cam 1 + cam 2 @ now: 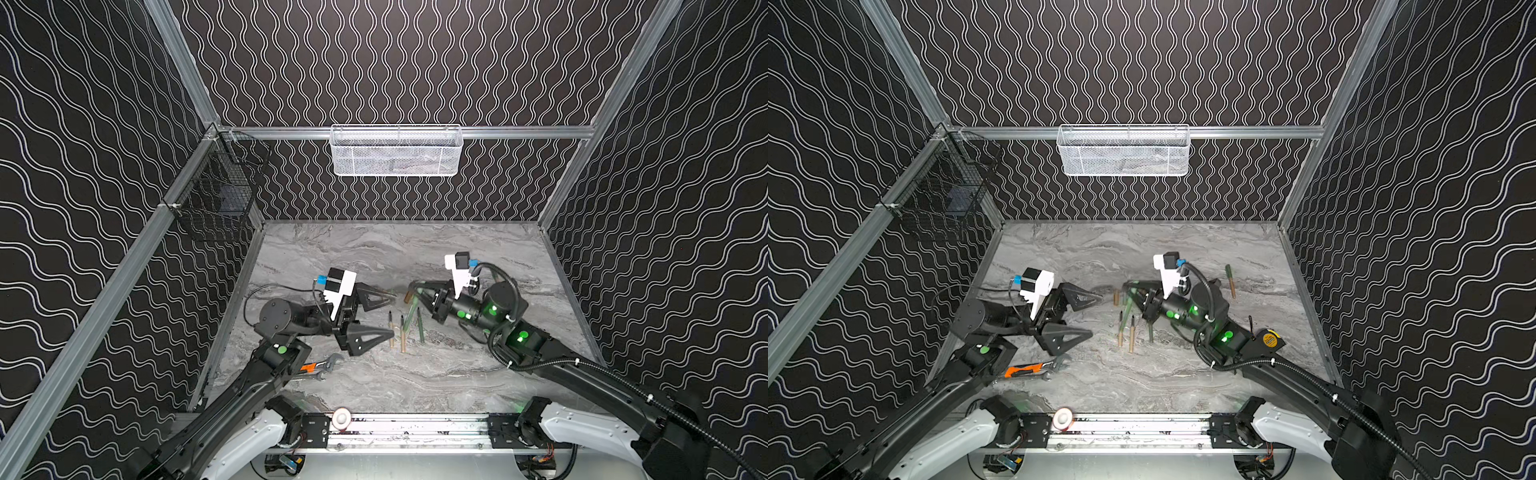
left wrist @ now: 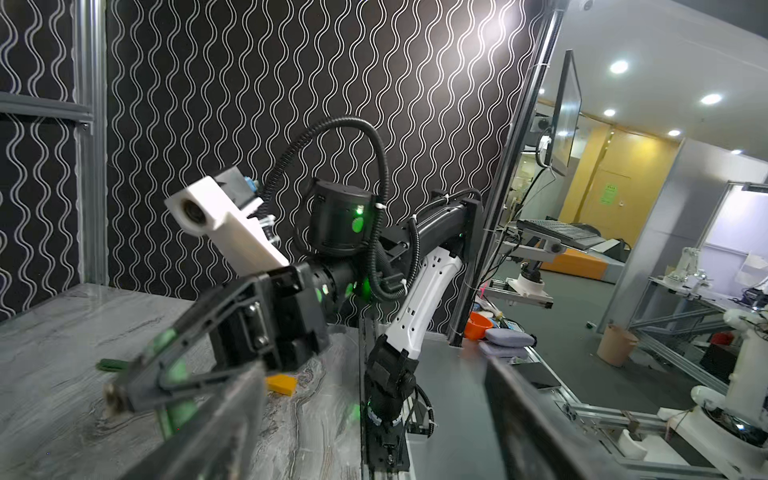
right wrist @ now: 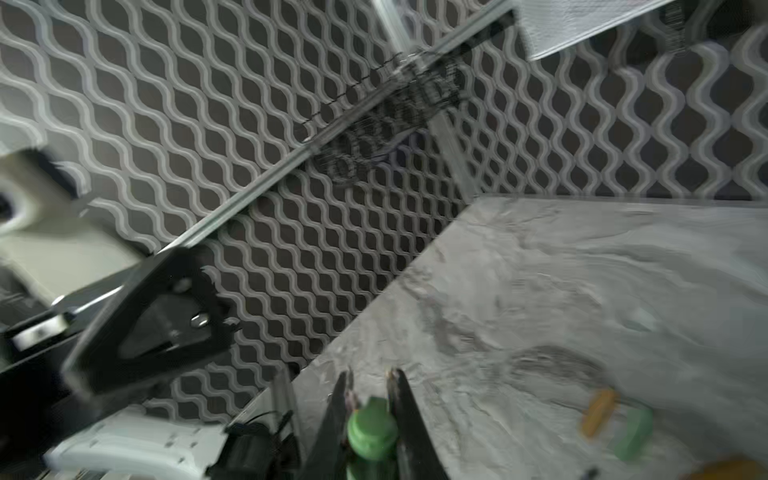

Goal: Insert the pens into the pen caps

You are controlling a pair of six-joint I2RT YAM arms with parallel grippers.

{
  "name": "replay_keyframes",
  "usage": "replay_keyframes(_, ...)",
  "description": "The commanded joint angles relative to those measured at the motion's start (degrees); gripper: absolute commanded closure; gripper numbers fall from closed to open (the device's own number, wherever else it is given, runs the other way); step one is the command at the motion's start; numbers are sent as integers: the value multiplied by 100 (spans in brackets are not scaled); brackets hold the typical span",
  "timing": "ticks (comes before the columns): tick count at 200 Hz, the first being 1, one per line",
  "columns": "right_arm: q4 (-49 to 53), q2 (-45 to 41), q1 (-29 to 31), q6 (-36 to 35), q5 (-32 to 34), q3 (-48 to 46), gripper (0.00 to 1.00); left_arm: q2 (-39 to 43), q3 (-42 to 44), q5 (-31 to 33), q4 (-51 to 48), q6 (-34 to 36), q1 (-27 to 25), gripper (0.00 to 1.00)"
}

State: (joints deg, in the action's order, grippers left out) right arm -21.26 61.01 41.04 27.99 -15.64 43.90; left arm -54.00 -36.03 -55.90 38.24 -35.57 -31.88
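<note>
Right wrist view: right tool point(image 3: 370, 376) clamped on a green pen point(image 3: 372, 428), its flat round green end pinched between two dark fingers point(image 3: 405, 403). Farther out on the grey marbled counter point(image 3: 582, 270), both blurred, a short tan cap point(image 3: 598, 411) just beside a short green cap point(image 3: 631, 432); touching or apart, cannot tell. In both top views, green pen seen as a thin blurred stick slanting down from the right tool toward the counter. Left tool point(image 1: 393, 313) spread wide, nothing between its fingers, pointed at the right tool. Just off the right tool's tip, a stubby tan cap point(image 1: 408, 296). Nearer the camera, three loose pens side by side on the counter, dark pointed tips toward the back wall: first tan pen point(image 1: 391, 334), second tan pen point(image 1: 402, 340), loose green pen point(image 1: 421, 332). In a top view, beyond the right arm, a two-tone pen point(image 1: 1230, 282), green at the far end, tan at the near end.
</note>
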Motion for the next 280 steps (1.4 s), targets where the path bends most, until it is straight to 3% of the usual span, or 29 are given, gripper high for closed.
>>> replay_keyframes(1, 1385, 137, -631, -266, -32, 354, 100, 393, 19, 333, -1211, 560, 13, 1)
replay_keyframes(41, 3670, 1595, -2233, -1469, 317, 1539, 100, 843, -548, 861, -3926, 1573, -43, 1)
replay_keyframes(69, 4975, 3121, -2591, -2068, 1571, 2697, 100, 726, -1143, 1311, -6002, 2683, -55, 2)
replay_keyframes(92, 5466, 4055, -2837, -2298, 2181, 3442, 100, 774, -1292, 2032, -6860, 3257, -58, 1)
replay_keyframes(112, 5690, 4658, -3058, -2409, 2349, 3977, 98, 972, -1196, 2513, -6892, 3285, -68, 1)
replay_keyframes(155, 6421, 5986, -3362, -2651, 2924, 5260, 95, 1094, -1187, 2629, -6879, 3324, -68, 1)
replay_keyframes(190, 6447, 6498, -3519, -2792, 3189, 5722, 86, 1196, -1172, 2674, -6852, 3320, -64, 1)
replay_keyframes(238, 6460, 6533, -3559, -2902, 3263, 5840, 68, 1128, -1178, 2628, -6856, 3320, -64, 1)
replay_keyframes(280, 6457, 6025, -3297, -2836, 3219, 5626, 62, 1084, -1187, 2667, -6852, 3323, -68, 1)
